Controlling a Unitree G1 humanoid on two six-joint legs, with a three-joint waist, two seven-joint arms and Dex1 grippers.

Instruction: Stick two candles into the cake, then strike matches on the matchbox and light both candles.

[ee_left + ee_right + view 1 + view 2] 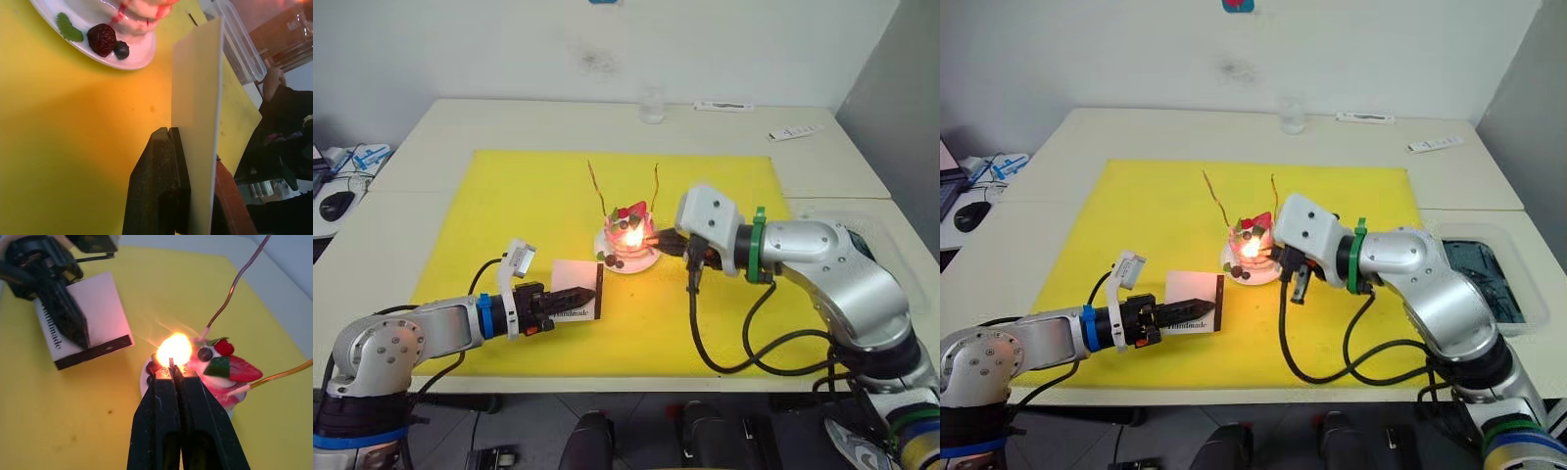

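With both candles (595,188) already upright in the cake (626,240) at mid-mat, the right gripper (171,374) pinches a burning match (171,361) beside it, ready to light them, while the left gripper (576,294) clamps the matchbox (578,290) steady at near left.

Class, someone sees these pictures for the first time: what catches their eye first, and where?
A bright flame on the match, pinched in the right gripper, glows just beside the cake at mid-mat. Two candles stand in the cake. Nearer the robot, the left gripper clamps the matchbox on the yellow mat.
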